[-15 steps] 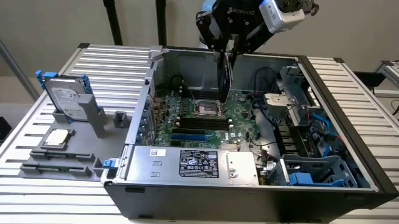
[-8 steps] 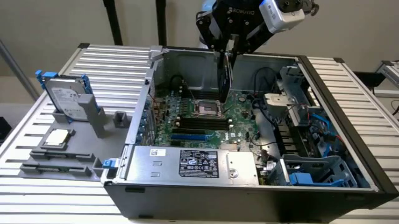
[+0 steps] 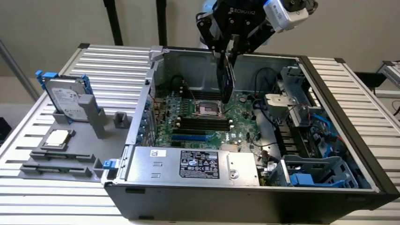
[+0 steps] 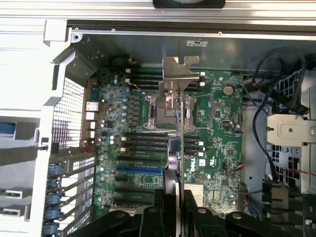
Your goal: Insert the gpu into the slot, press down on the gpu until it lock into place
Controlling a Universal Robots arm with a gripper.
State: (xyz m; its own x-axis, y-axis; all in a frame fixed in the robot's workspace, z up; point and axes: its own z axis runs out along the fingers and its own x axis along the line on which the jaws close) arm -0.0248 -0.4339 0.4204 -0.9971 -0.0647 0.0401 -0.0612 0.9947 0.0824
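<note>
Exterior view. Item: my tool (image 3: 226, 55), lettered ROBOTIQ, clenched on the gpu (image 3: 228, 77). The card hangs on edge above the motherboard (image 3: 244, 112), apart from the slot (image 3: 189, 138), which is bare. The print on the silver box label (image 3: 200, 164) is unreadable.

Wrist view. Item: gpu (image 4: 181, 133) seen edge-on, steel bracket (image 4: 177, 74) at the far end, tool (image 4: 177, 207) at the near end; slot (image 4: 139, 169) off to one side. I judge it light, stiff and fragile, best gripped by shroud and board edge.
</note>
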